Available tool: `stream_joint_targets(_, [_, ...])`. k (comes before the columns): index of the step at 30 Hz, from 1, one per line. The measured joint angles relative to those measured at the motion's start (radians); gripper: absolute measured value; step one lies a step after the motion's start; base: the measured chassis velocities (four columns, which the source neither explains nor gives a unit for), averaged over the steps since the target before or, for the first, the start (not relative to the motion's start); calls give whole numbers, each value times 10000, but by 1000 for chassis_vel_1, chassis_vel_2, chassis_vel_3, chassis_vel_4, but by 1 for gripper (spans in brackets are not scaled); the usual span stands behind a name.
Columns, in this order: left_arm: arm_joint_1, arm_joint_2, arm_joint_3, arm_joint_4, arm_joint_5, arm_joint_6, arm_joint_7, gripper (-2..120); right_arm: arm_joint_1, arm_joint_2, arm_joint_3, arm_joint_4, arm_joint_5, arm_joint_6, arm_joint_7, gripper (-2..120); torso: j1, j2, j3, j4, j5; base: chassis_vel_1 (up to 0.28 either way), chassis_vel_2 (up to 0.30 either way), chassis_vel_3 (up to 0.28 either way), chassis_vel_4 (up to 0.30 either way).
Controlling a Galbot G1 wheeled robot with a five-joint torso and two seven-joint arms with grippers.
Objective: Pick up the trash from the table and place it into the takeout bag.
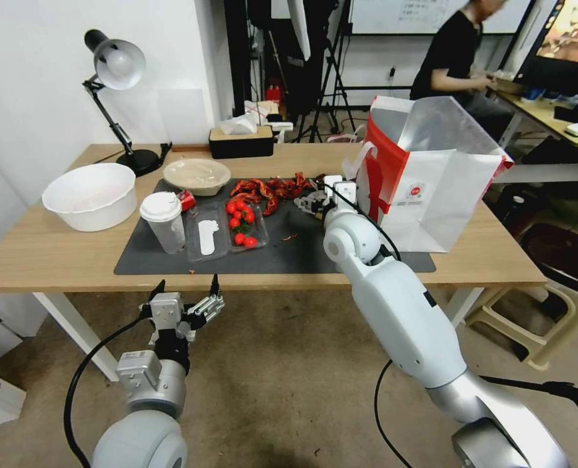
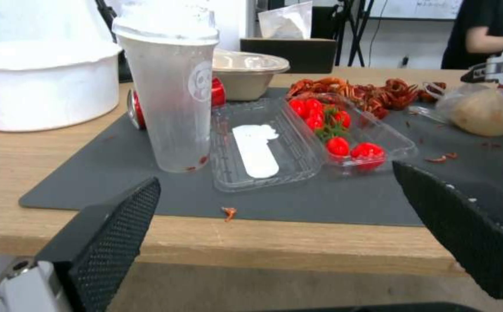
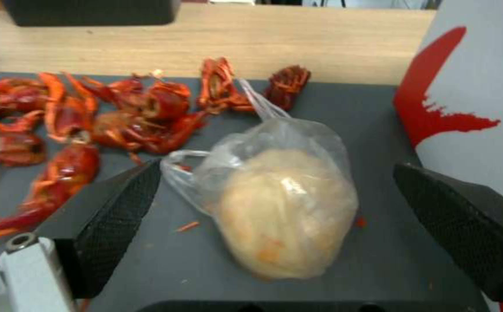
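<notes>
The right tool (image 3: 275,225) hangs wide open with the knotted clear bag (image 3: 283,208) on the mat between its fingers, takeout bag (image 3: 483,86) just beside. Closing on slack plastic could let the lump slip. The left tool (image 1: 186,300) waits open below the tabletop (image 1: 48,253) edge.

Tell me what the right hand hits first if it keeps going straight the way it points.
Most likely the knotted clear bag with the beige lump: it lies on the mat directly between the open fingers of the right hand. Depth is hard to judge.

head: high, forward-down | wrists: low, close | shared: mat (image 1: 302,250)
</notes>
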Motion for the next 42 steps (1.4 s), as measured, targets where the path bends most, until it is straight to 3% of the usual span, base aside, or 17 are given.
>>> stream_joint_targets(32, [19, 47, -51, -5, -18, 5, -130, 100, 420, 525, 690, -1864, -1, -171, -680, 100, 0, 0, -1, 0, 1, 0, 0, 0, 0])
stream_joint_targets(42, [31, 33, -42, -12, -16, 0, -172, 100, 434, 547, 776, -2016, -35, -88, -746, 73, 0, 0, -1, 1, 0, 0, 0, 0, 0])
